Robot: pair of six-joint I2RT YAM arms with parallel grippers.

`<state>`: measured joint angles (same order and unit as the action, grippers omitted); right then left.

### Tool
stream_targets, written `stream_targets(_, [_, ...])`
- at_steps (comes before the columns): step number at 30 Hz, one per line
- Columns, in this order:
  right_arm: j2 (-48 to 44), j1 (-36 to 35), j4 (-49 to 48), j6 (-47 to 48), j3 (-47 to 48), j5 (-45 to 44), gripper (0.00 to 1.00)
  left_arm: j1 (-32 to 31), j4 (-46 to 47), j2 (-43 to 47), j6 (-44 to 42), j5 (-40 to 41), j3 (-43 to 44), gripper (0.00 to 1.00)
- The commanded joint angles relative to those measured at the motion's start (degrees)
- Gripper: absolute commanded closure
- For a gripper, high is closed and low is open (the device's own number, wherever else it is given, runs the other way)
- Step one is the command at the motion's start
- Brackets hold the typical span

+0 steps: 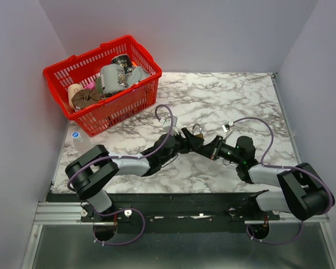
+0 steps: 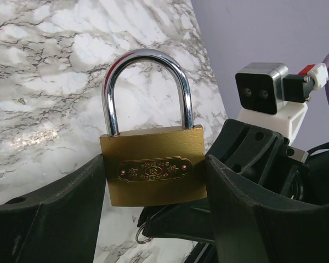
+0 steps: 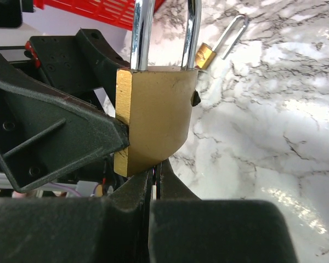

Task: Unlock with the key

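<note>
Left end effector (image 2: 154, 189) grips the upright brass padlock (image 2: 152, 156)

The left arm (image 1: 129, 163) and the right arm (image 1: 269, 175) both bend at the elbow and reach in to meet at the brass padlock (image 2: 153, 145). The left gripper (image 2: 153, 175) squeezes the brass padlock by its two sides. The right gripper (image 3: 155, 183) sits just under the brass padlock and reaches in from the side, with its two fingers pressed tight together.
</note>
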<state>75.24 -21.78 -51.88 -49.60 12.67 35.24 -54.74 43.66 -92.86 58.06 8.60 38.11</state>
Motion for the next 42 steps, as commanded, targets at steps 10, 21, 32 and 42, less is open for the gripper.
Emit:
stream_targets(10, [-4.75, 0.25, -13.95, -5.68, 2.10, -0.97, 0.99, -4.58, 10.66, 4.70, 0.74, -20.03, -2.16, 1.00])
stream_targets(21, [-13.87, 0.16, 6.68, 6.25, 3.15, -4.30, 0.83, -4.76, -11.64, 7.69, -3.48, -9.86, 5.11, 1.00])
stream_targets(32, [-29.61, 0.16, 31.73, 16.47, 2.89, -7.03, 0.32, -3.10, -24.67, 5.85, -8.05, -1.39, 11.64, 1.00])
stream_targets(42, [-37.44, 0.25, 48.00, 21.81, 10.88, -12.83, 0.24, -1.42, -21.52, 7.07, -14.03, -6.55, 6.82, 1.00])
